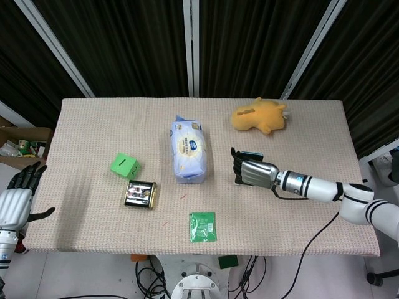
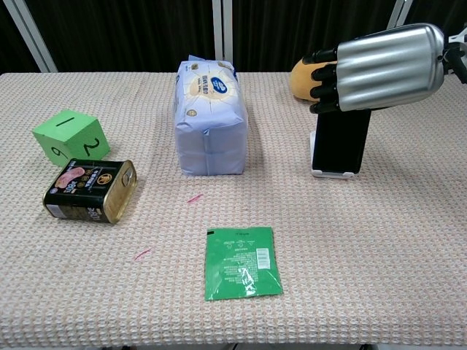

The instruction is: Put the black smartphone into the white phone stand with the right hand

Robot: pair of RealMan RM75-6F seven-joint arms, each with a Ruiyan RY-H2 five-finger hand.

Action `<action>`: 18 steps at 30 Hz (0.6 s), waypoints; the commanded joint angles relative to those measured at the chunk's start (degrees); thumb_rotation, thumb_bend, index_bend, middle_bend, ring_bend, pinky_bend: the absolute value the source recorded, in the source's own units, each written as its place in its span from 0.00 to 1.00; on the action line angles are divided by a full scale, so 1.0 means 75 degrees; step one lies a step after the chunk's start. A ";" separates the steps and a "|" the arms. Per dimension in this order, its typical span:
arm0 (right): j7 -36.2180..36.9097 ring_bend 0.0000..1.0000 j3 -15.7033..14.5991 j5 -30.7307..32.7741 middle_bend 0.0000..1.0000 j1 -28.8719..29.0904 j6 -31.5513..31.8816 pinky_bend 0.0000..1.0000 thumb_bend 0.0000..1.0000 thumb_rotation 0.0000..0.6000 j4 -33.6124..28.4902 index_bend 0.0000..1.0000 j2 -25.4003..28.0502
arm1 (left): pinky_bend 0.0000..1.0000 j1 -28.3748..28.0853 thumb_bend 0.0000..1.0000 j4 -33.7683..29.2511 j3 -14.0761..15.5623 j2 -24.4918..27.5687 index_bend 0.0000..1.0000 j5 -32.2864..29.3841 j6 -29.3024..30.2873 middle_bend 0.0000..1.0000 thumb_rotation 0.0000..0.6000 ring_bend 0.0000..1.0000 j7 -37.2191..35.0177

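In the chest view the right hand (image 2: 379,68) covers the top of the phone (image 2: 341,140), and the right frame edge cuts off the hand's wrist end. Only the bottom lip of the stand (image 2: 334,173) shows below the phone; apart from a strip of its left side, the remainder is hidden behind it. Contact between the fingers (image 2: 325,80) and the phone cannot be confirmed. The plush toy (image 2: 303,75) behind the phone is mostly concealed by the hand. In the head view the hand (image 1: 252,172) covers most of the phone (image 1: 252,154), and the stand cannot be made out. The left hand (image 1: 17,199) is cut off by the left frame edge. The chest view cuts off the counter (image 2: 379,292) on two sides.
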 commanded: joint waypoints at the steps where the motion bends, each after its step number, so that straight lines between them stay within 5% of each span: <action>1: -0.0033 0.46 -0.0003 0.0034 0.51 0.0005 -0.0056 0.17 0.69 1.00 -0.0027 0.68 0.0029 | 0.13 0.0007 0.01 0.0000 0.0001 0.0003 0.05 -0.0003 0.0006 0.00 1.00 0.00 0.0000; 5: -0.0207 0.27 0.0025 0.0214 0.36 -0.0012 -0.0357 0.11 0.61 1.00 -0.0164 0.38 0.0130 | 0.13 0.0010 0.01 0.0001 0.0001 0.0005 0.05 -0.0007 0.0001 0.00 1.00 0.00 -0.0003; 7: -0.0373 0.12 0.0085 0.0391 0.21 -0.0043 -0.0588 0.04 0.52 1.00 -0.0312 0.11 0.0198 | 0.13 0.0004 0.01 0.0003 0.0000 0.0003 0.05 -0.0007 -0.0010 0.00 1.00 0.00 0.0001; 9: -0.0588 0.03 0.0165 0.0626 0.09 -0.0088 -0.0879 0.00 0.47 1.00 -0.0511 0.01 0.0279 | 0.13 -0.0002 0.01 0.0003 0.0001 -0.0002 0.05 -0.0005 -0.0020 0.00 1.00 0.00 0.0006; 12: -0.0863 0.00 0.0259 0.0853 0.01 -0.0124 -0.1168 0.00 0.39 1.00 -0.0778 0.00 0.0386 | 0.13 -0.0005 0.01 0.0000 -0.0001 -0.0003 0.05 -0.0012 -0.0031 0.00 1.00 0.00 0.0016; 18: -0.1132 0.00 0.0373 0.1093 0.00 -0.0221 -0.1311 0.00 0.34 1.00 -0.1040 0.00 0.0496 | 0.13 -0.0003 0.01 -0.0015 -0.0008 0.0006 0.05 -0.0025 -0.0033 0.00 1.00 0.00 0.0030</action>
